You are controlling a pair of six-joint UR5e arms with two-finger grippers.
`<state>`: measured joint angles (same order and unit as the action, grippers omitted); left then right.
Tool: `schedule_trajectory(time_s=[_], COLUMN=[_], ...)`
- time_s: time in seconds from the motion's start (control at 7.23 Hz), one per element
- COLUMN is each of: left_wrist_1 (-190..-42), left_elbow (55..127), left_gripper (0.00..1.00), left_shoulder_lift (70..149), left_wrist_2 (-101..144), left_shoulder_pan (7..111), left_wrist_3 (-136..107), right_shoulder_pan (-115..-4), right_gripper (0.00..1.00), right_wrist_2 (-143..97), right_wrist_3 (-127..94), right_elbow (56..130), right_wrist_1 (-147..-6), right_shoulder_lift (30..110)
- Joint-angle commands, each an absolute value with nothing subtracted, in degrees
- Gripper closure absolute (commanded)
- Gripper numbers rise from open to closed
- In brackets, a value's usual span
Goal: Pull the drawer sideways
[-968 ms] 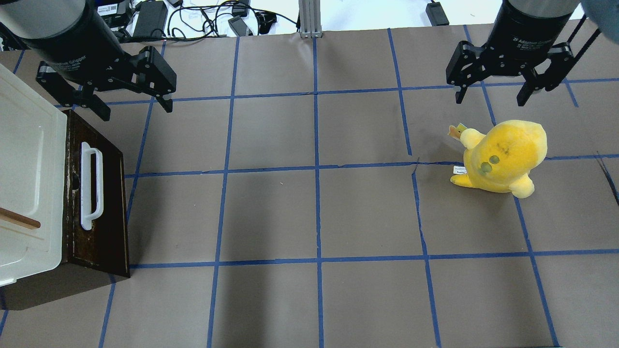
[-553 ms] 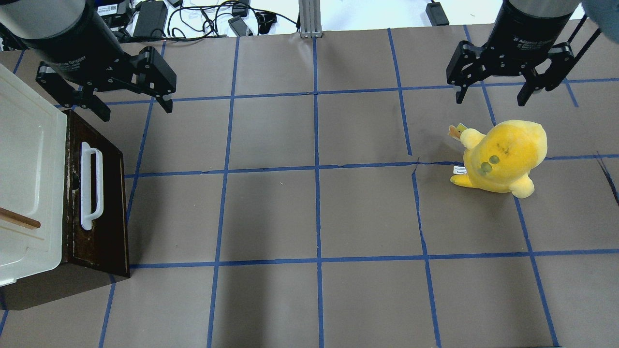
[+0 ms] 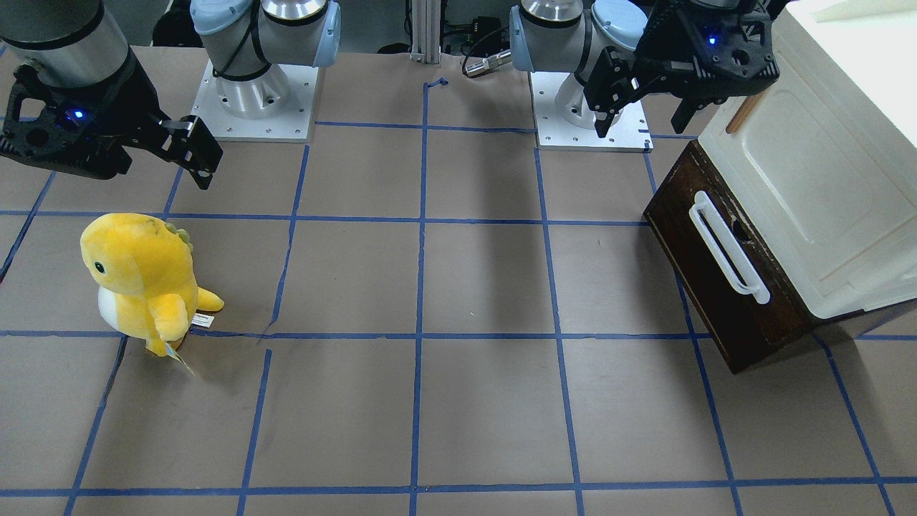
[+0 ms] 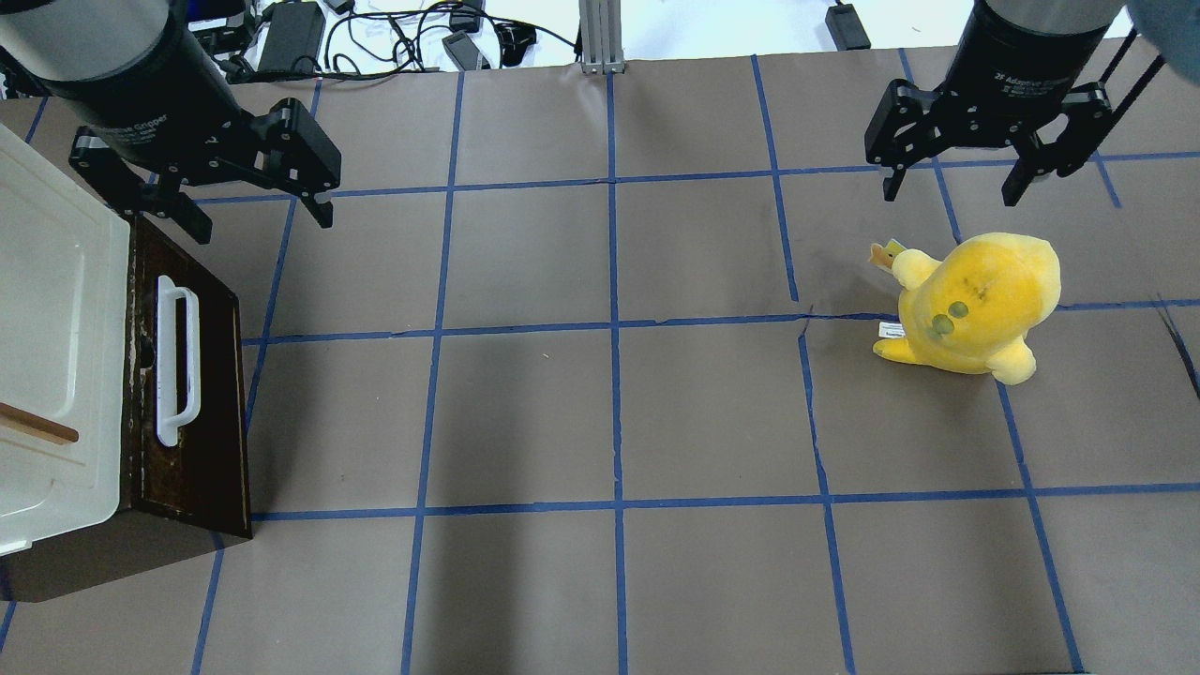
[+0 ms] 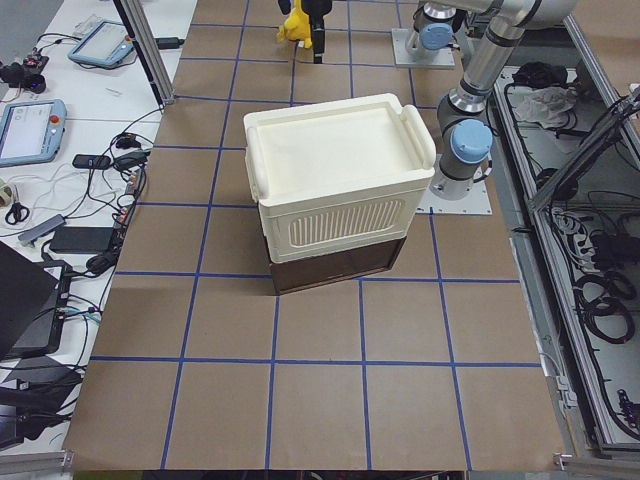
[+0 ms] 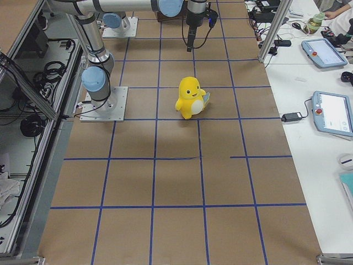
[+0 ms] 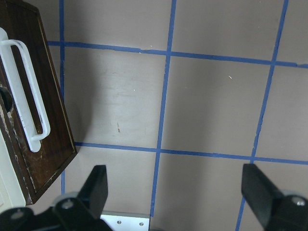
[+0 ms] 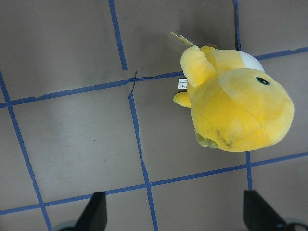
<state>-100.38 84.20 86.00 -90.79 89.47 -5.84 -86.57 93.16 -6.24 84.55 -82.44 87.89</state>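
We see the left fingers (image 4: 305,150) spread wide, with nothing between them. They hang above the counter (image 4: 609,412), touching nothing. In the left wrist view both tips frame bare brown paper and blue tape lines.

Just beside these fingers, on the side away from the other arm, is the drawer (image 4: 216,394). Its dark brown front faces the open counter, and the outer finger sits over the front's nearest corner in the overhead view. The long white bar handle (image 4: 165,366) runs along the front, beyond that corner and clear of both fingers. The drawer sits low, under the cream-white cabinet (image 4: 56,328), which lies further out from the fingers. A small wooden handle (image 4: 37,427) shows on the cabinet's top.

We see the right fingers (image 4: 895,117) also spread wide and holding nothing, raised over the counter well apart from the drawer. Below them, a little forward of the tips, a yellow plush toy (image 4: 975,300) stands upright on the counter. It touches neither finger. A small tag sticks out from its side, and a blue tape line passes under it.
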Motion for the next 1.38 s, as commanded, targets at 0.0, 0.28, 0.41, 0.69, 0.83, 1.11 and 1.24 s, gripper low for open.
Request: schedule_trajectory(time_s=[0.0,0.28,0.41,0.69,0.83,1.11,1.24], left_wrist_1=[-100.8,-100.7,-100.3,-100.0,-100.1,-99.8,-99.8], left_elbow=[84.1,84.3,84.5,87.1,90.5,95.8,98.4], left_gripper=[0.00,0.00,0.00,0.00,0.00,0.00,0.00], left_shoulder_lift=[86.1,87.8,89.5,95.3,97.9,101.8,103.9], left_wrist_2=[-91.0,-95.0,-99.0,-103.6,-113.2,-119.2,-127.0], left_shoulder_pan=[89.5,90.9,93.3,95.7,96.2,98.3,99.2], left_wrist_3=[-6.1,-9.0,-9.3,-13.2,-13.7,-20.4,-21.5], right_shoulder_pan=[-86.6,-86.6,-86.6,-86.6,-86.6,-86.6,-86.6], right_gripper=[0.00,0.00,0.00,0.00,0.00,0.00,0.00], right_wrist_2=[93.2,93.2,93.2,93.2,93.2,93.2,93.2], right_wrist_3=[-6.2,-6.2,-6.2,-6.2,-6.2,-6.2,-6.2], right_elbow=[84.6,84.6,84.6,84.6,84.6,84.6,84.6], right_wrist_1=[-82.4,-82.4,-82.4,-82.4,-82.4,-82.4,-82.4], right_shoulder_lift=[87.9,87.9,87.9,87.9,87.9,87.9,87.9])
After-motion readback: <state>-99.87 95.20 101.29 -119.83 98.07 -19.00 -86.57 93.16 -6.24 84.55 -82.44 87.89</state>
